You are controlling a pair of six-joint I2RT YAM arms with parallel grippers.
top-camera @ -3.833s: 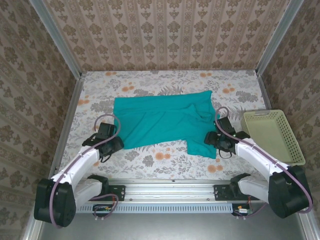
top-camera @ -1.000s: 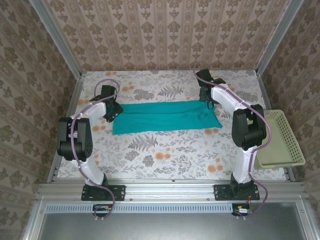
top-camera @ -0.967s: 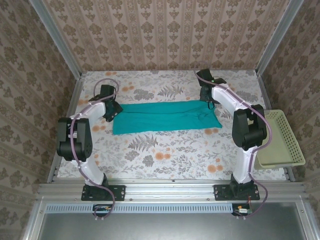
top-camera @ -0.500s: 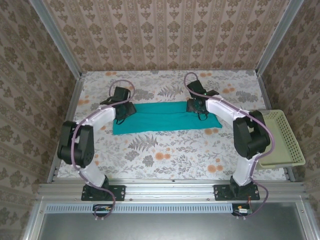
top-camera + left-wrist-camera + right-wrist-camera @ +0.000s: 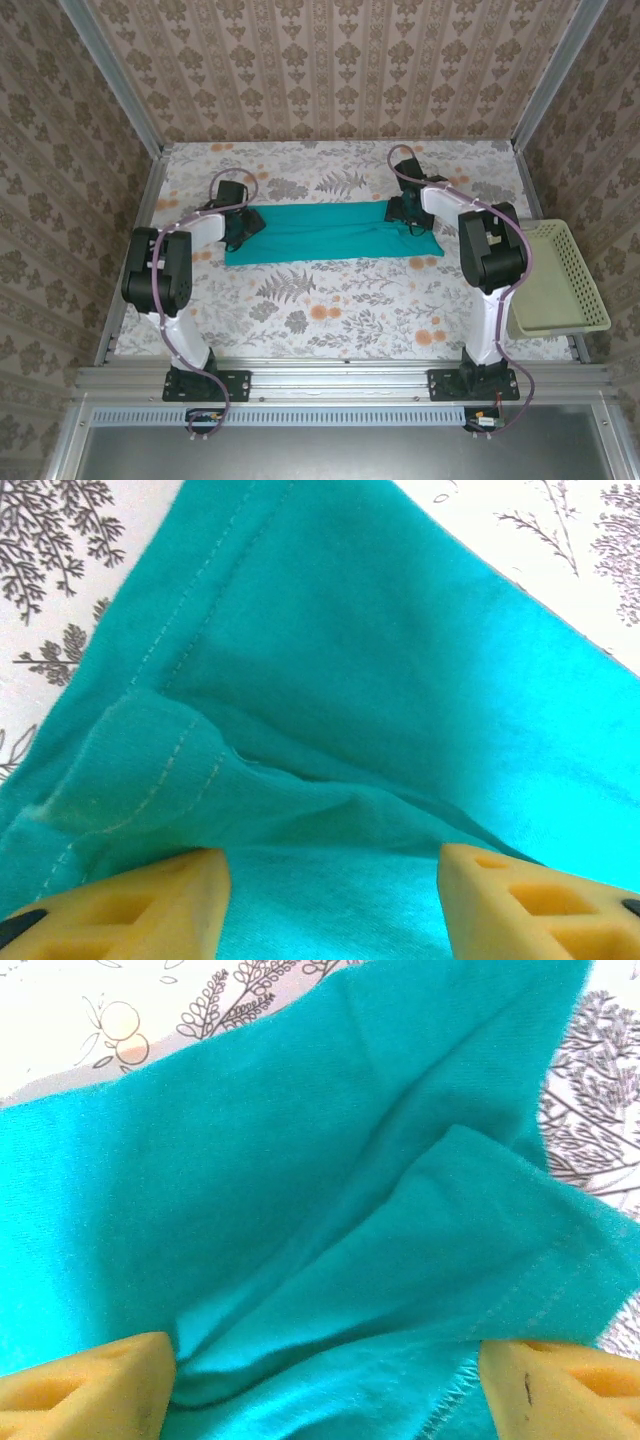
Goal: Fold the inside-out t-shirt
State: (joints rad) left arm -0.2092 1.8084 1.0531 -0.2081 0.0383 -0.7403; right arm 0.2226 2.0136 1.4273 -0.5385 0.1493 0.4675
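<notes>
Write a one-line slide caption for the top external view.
Left gripper and right gripper at opposite ends of the t-shirt, folded into a long band on the table.

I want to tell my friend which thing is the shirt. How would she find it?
Look at the table with the flowery cover. Across its far half lies the t-shirt, folded into a long flat strip. Its plain teal cloth sets it apart from the pale yellow plastic basket at the right edge.

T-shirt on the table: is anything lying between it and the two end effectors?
Nothing visible does. The left end effector and right end effector hang open directly over the t-shirt, with only its bare teal cloth between their yellow fingertips.
</notes>
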